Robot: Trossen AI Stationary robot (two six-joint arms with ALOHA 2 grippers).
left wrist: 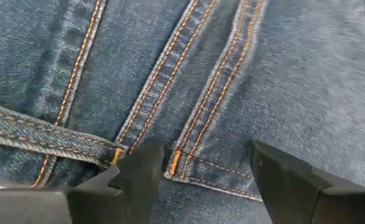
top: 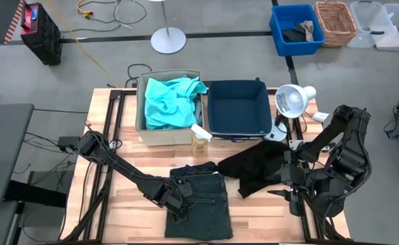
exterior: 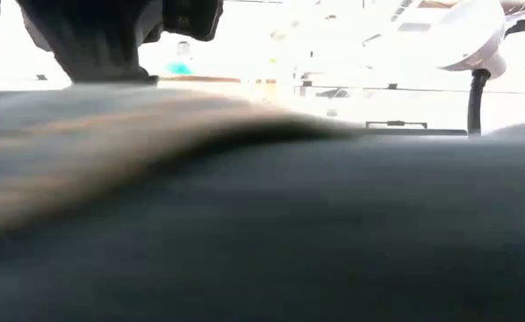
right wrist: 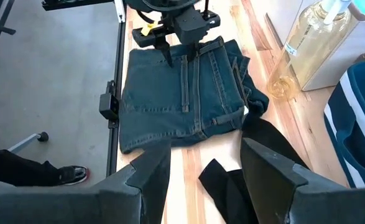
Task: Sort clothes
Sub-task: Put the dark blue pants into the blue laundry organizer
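Dark indigo jeans (top: 199, 204) lie folded flat on the table near its front edge; they also show in the right wrist view (right wrist: 176, 99). My left gripper (left wrist: 204, 165) is open, pointing down over the jeans' seams at their left part (top: 179, 197). A black garment (top: 260, 167) lies spread on the table to the right of the jeans. My right gripper (right wrist: 207, 168) is open and empty, just right of the black garment (right wrist: 232, 186). The turquoise top (top: 168, 102) lies in the beige box (top: 143, 126). No pale blue piece shows. My left gripper's open fingers (left wrist: 138, 174) come at the jeans from above, on either side of a double-stitched seam (left wrist: 182, 155). I cannot tell whether the fingertips touch the denim. The jeans lie flat on the table.
A navy box (top: 236, 109) stands beside the beige box at the table's far side. A clear bottle (top: 200, 139) stands in front of the boxes. A white lamp (top: 291, 101) is at the far right. Bare wood shows between the jeans and my right gripper.
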